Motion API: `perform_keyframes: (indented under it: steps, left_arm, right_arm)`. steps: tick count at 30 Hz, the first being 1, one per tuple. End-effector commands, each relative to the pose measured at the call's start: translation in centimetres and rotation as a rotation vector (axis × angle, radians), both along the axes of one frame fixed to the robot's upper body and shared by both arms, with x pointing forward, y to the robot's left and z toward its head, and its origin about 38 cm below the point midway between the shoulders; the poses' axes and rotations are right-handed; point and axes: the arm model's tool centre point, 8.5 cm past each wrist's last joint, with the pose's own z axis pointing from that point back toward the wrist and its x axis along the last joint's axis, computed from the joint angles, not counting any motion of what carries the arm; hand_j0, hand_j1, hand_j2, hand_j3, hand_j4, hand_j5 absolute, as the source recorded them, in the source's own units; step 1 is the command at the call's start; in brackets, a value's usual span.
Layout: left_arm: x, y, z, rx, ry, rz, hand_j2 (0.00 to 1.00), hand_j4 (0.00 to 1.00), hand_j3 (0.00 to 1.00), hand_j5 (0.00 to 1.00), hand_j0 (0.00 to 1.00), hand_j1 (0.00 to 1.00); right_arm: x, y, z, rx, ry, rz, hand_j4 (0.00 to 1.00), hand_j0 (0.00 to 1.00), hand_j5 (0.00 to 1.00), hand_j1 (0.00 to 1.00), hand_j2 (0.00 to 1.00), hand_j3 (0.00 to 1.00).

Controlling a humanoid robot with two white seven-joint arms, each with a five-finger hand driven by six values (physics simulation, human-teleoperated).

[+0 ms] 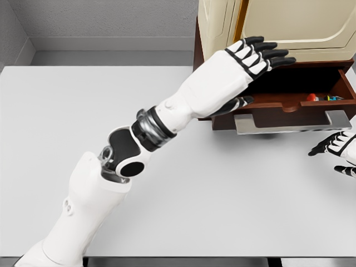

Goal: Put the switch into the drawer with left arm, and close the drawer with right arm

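The left robot hand (257, 55) hovers over the open drawer (289, 100) with its fingers spread wide and holding nothing. The switch (321, 98) lies inside the drawer, below and to the right of that hand. The right robot hand (336, 147) hovers above the white surface (222, 194) just below the drawer's handle (292, 123), fingers relaxed and empty.

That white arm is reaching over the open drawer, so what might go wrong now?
The left hand hangs open over the open drawer, so closing now might pinch it. The right hand waits near the drawer's grey handle, at the picture's edge; a slip there might leave the drawer ajar. Small colourful items lie inside.
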Motion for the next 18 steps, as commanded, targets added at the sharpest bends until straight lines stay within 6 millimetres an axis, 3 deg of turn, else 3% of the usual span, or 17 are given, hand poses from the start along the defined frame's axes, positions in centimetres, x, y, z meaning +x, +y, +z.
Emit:
perform_keyframes:
  steps: [1,5,9,11,16,18]
  left_arm:
    - [-0.6,2.5,0.9,-0.057,-0.044,-0.114,1.0,1.0,1.0,1.0,1.0,1.0]
    - [0.6,10.1,0.4,-0.095,0.059,-0.138,1.0,1.0,1.0,1.0,1.0,1.0]
    - [1.4,20.4,1.5,-0.14,0.17,-0.051,1.0,1.0,1.0,1.0,1.0,1.0]
    - [0.6,24.8,0.5,-0.174,0.284,-0.019,1.0,1.0,1.0,1.0,1.0,1.0]
    - [-1.5,30.6,-3.5,-0.168,0.489,0.086,1.0,1.0,1.0,1.0,1.0,1.0]
    - [-2.7,31.5,-6.0,-0.153,0.58,0.109,1.0,1.0,1.0,1.0,1.0,1.0]
  right_arm:
    - [0.1,0.0,0.3,-0.002,-0.001,0.004,0.73,0.73,0.73,0.73,0.73,0.73]
    - [0.3,-0.2,0.6,-0.014,-0.001,0.005,0.73,0.73,0.73,0.73,0.73,0.73]
    - [0.6,-0.2,1.0,-0.022,-0.009,0.008,0.73,0.73,0.73,0.73,0.73,0.73]
    - [0.7,-0.5,1.2,-0.022,-0.008,0.001,0.73,0.73,0.73,0.73,0.73,0.73]
    - [1.0,-1.4,1.2,-0.029,-0.009,-0.026,0.73,0.73,0.73,0.73,0.73,0.73]
    - [1.0,-1.3,1.3,-0.029,-0.01,-0.024,0.73,0.73,0.73,0.73,0.73,0.73]
